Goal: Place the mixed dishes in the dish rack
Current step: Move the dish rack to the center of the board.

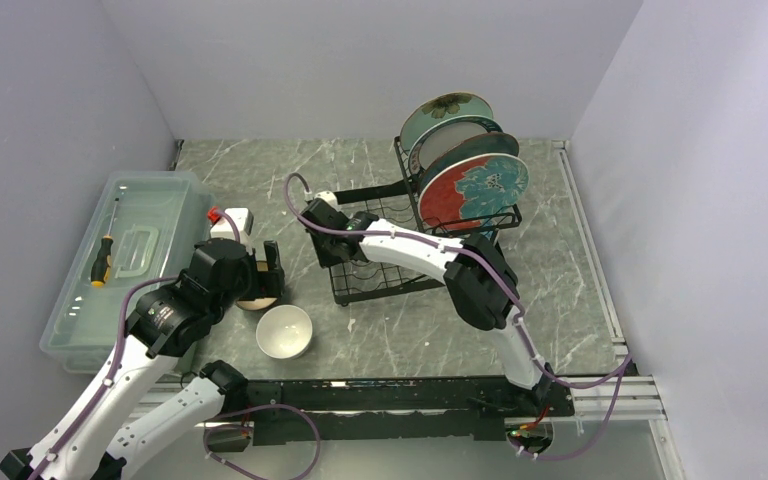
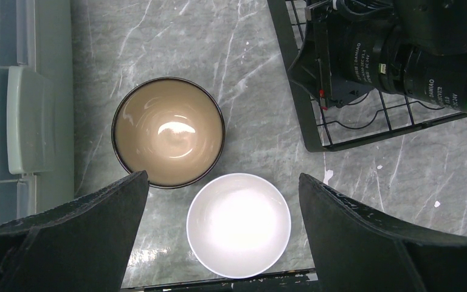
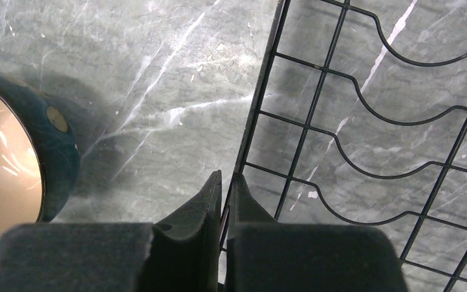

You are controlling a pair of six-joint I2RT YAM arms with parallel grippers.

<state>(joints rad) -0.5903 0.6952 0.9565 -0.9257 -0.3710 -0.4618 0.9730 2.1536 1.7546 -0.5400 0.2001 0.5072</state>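
- Progress, my read: past halfway. Plates are in, bowls aren't.
- Done: the dish rack (image 1: pixel 380 292) sits centre-right on the marble table (image 1: pixel 410 340). Its slotted upper tier holds plates on edge, packed close:
  - mint-green plate (image 1: pixel 447 112) w/ flower, at the back
  - white plate (image 1: pixel 452 140) w/ dark rim, mid
  - red plate (image 1: pixel 470 190) w/ blue flower, in front
  - poss. a 4th in between, can't tell for sure
- Left to do: the brown bowl (image 2: pixel 168 131) & white bowl (image 2: pixel 238 224). Both stand upright on the table left of the rack, just beside each other, nothing in either.
- Rack's low basket tier: the bit in the R wrist view is bare wire w/ tabletop under it. The R arm hides much of the rest from above.
- L gripper (image 2: pixel 222 176): jaws spread wide, holding nothing. It hovers over the 2 bowls, w/ the brown bowl off its L finger and the white bowl between the fingers.
- R gripper (image 3: pixel 225 185): fingers pinched tight on the rack's left edge wire. It grips the rack itself, not a dish, prob. to steady or shift it.
- Clear plastic box (image 1: pixel 150 200), far left w/ lid on: screwdriver (image 1: pixel 103 262) in or on it, can't tell which. Not a dish, so it stays.
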